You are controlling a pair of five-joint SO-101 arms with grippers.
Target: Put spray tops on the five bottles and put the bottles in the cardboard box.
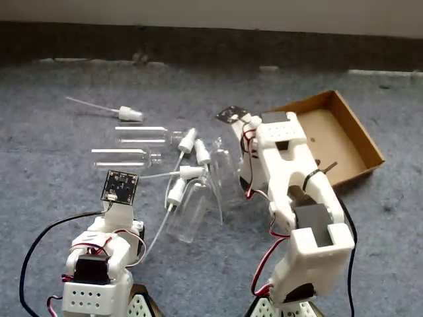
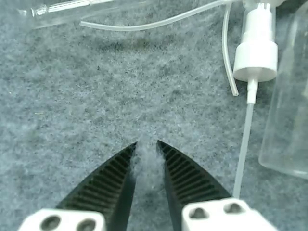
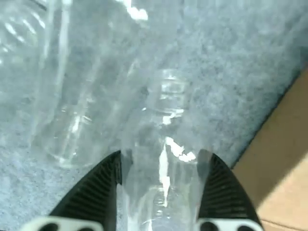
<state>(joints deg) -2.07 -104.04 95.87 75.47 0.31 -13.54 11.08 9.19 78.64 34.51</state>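
Right gripper's (image 3: 162,155) jaws clasp a bottle (image 3: 168,96) beside the cardboard box (image 1: 334,135); left gripper's (image 2: 147,144) hang barely parted, empty, above grey surface (image 2: 72,96).

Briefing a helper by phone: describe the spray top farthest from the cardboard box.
From the cardboard box, cross the carpet past the clear bottles. The spray top lies beyond them. Unlike the others, it lies alone, tube pointing away from it.

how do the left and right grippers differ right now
The left gripper is empty; the right gripper grips a clear bottle. The left's jaws stand a narrow gap apart; the right's are partly open around the bottle. The left is over bare carpet beside a spray top; the right is next to the box. Both have black ribbed fingers.
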